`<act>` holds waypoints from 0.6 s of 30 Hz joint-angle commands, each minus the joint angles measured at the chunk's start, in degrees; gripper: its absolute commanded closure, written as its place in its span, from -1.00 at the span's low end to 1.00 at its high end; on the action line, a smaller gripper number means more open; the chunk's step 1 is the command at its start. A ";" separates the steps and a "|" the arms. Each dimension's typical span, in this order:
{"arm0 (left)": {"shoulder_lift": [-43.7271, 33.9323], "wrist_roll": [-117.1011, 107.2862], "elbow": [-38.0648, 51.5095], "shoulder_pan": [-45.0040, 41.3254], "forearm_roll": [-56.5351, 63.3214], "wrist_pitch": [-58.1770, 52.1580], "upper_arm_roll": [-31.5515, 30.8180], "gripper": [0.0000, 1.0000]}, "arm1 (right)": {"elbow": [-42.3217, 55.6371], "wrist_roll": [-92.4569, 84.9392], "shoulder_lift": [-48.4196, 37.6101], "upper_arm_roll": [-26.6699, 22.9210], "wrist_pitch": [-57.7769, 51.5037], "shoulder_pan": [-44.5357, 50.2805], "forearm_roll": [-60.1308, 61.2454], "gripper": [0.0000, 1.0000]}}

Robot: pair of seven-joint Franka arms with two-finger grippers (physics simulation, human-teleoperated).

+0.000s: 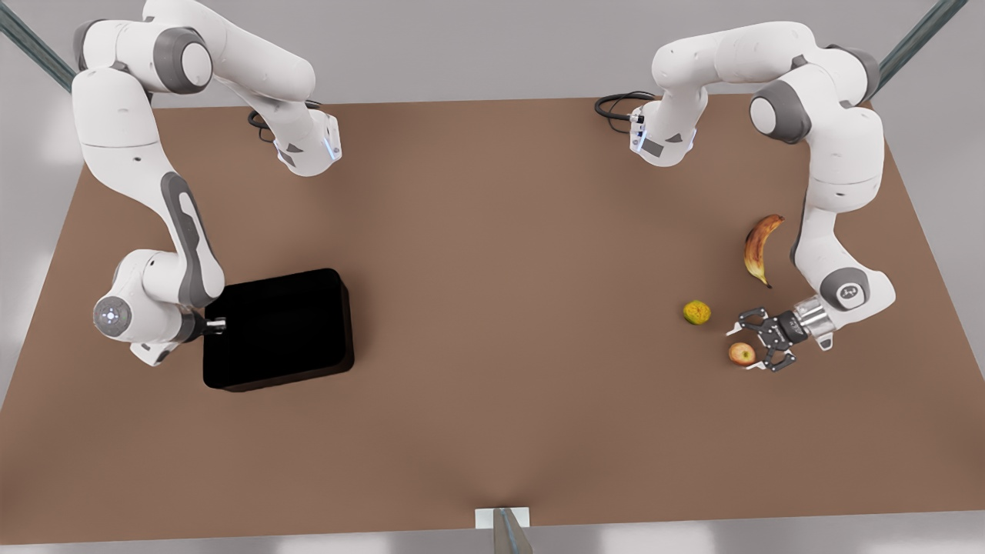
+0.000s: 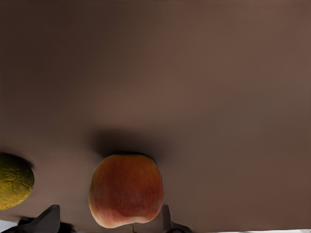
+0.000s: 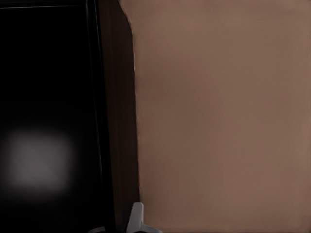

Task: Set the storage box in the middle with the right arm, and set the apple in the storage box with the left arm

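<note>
Brown tabletop [image 1: 492,308] fills most of the front view, with a pale grey wall behind it. We see two white arms, one at each upper corner of the frame.

At the lower left of the front view sits the storage box [image 1: 277,329], a black open-top bin with rounded corners, resting flat on the table well away from the middle. The right gripper [image 1: 214,325] is at the box's left rim. In the right wrist view one pale fingertip [image 3: 137,219] sits just outside the box wall [image 3: 116,121], on the table side; we cannot tell whether this gripper is clenched on the rim or released.

At the right of the front view, the left gripper [image 1: 748,350] is low over the table, its black fingers spread wide on either side of the apple [image 1: 742,353]. In the left wrist view the apple [image 2: 126,190] rests on the table between the two finger tips [image 2: 167,221], with a gap on each side, so nothing is grasped.

Up and to the left of the apple lies a yellow-green bumpy fruit [image 1: 696,312]. A browned banana [image 1: 759,248] lies higher in the frame, near the left arm.
</note>
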 commanded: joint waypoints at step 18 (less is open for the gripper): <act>2.03 -0.15 -0.44 0.00 -8.73 4.49 -2.55 -0.74 | 31.56 4.01 19.40 -1.32 3.39 42.67 25.40 0.57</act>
